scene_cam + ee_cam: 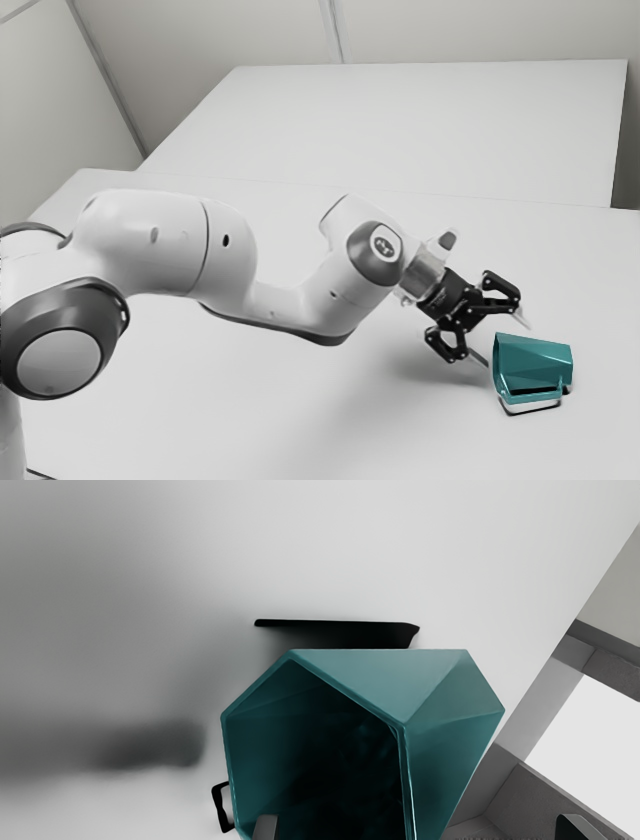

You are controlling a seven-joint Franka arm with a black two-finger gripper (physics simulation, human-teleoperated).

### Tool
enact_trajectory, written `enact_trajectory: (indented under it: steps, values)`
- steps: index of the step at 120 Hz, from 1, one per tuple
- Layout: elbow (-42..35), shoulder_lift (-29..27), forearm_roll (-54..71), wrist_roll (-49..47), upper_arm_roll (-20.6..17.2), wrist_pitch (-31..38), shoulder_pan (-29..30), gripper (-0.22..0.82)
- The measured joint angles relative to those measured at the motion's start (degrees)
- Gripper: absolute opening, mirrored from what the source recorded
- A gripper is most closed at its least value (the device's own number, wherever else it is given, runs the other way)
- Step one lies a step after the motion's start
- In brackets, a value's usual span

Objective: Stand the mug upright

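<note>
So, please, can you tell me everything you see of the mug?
The teal, faceted, slightly glossy mug, perhaps ceramic, lies on its side on the pale, flat table. Its dark-inside mouth faces the open jaws; its base, the exterior view's right. An angular handle is low on its side. Whether the fingers touch it is unclear.

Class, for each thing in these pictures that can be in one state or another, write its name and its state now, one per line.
Mug: tipped over, lying on its side, its open mouth toward the gripper.
Gripper: open, its two fingers apart, not closed on the mug.
Arm: bent at its joints, reaching out over the table toward the mug.
</note>
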Motion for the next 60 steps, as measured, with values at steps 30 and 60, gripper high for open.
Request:
enact_trajectory:
  steps: [30, 60]
  values:
    - [3.1, 3.0, -2.2, 0.6, -0.1, 0.9, -0.9, 0.6]
    - [5.2, 5.2, -3.0, 1.0, -0.1, 1.2, -1.4, 0.6]
